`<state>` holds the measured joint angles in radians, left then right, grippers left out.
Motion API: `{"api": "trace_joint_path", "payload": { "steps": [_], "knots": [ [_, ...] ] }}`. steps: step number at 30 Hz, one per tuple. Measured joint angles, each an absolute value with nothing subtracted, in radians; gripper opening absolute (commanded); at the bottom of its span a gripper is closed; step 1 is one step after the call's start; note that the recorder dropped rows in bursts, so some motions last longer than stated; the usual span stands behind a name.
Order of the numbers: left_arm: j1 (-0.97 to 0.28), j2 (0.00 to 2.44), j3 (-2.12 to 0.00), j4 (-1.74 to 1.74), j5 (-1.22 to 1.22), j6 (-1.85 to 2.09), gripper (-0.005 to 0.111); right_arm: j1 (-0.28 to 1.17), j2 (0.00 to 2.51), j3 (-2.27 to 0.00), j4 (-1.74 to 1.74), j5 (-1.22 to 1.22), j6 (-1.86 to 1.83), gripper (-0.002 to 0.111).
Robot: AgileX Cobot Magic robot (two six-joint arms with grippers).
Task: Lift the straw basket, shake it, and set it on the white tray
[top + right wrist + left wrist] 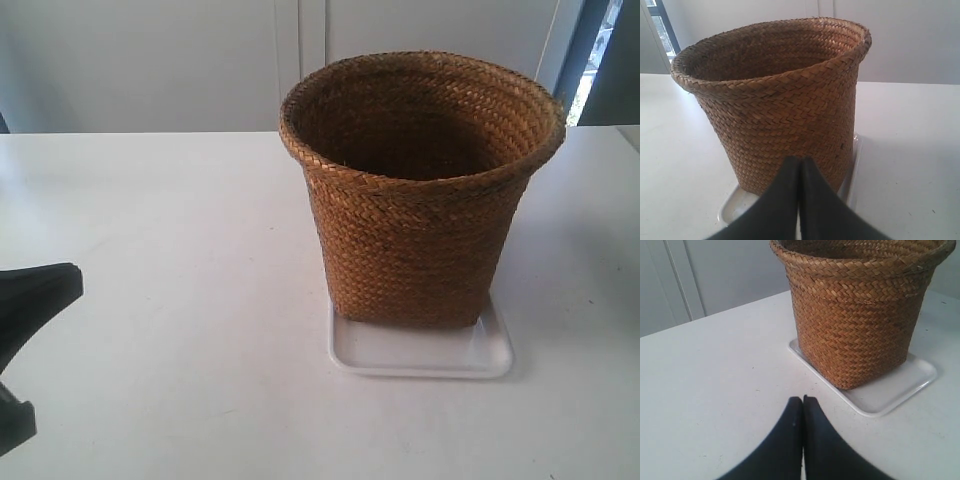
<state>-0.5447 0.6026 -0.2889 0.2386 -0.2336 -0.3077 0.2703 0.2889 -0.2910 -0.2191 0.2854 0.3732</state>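
on the white tray (420,358) the straw basket (420,200) stands upright, the tray lying flat on a white table (170,250). the left gripper (802,401) has its fingers pressed together, holding nothing, apart from the tray. the right gripper (799,161) is likewise closed and empty, pointing at the basket's side; whether they touch is unclear.

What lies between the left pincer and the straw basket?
Left wrist view: only bare tabletop and the white tray edge under the straw basket.
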Motion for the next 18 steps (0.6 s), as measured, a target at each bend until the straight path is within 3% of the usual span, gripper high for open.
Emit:
{"api": "trace_joint_path", "payload": {
  "steps": [4, 8, 18],
  "knots": [
    [-0.496, 0.578, -0.289, 0.242, -0.215, -0.308, 0.0, 0.27, 0.289, -0.291, -0.219, 0.287, 0.373, 0.0],
    [-0.41, 0.487, -0.287, 0.221, 0.0, -0.37, 0.0, 0.27, 0.289, -0.291, -0.219, 0.287, 0.373, 0.0],
    [-0.106, 0.085, -0.177, 0.21, 0.254, -0.437, 0.0, 0.27, 0.289, -0.291, -0.219, 0.289, 0.373, 0.0]
  ]
}}
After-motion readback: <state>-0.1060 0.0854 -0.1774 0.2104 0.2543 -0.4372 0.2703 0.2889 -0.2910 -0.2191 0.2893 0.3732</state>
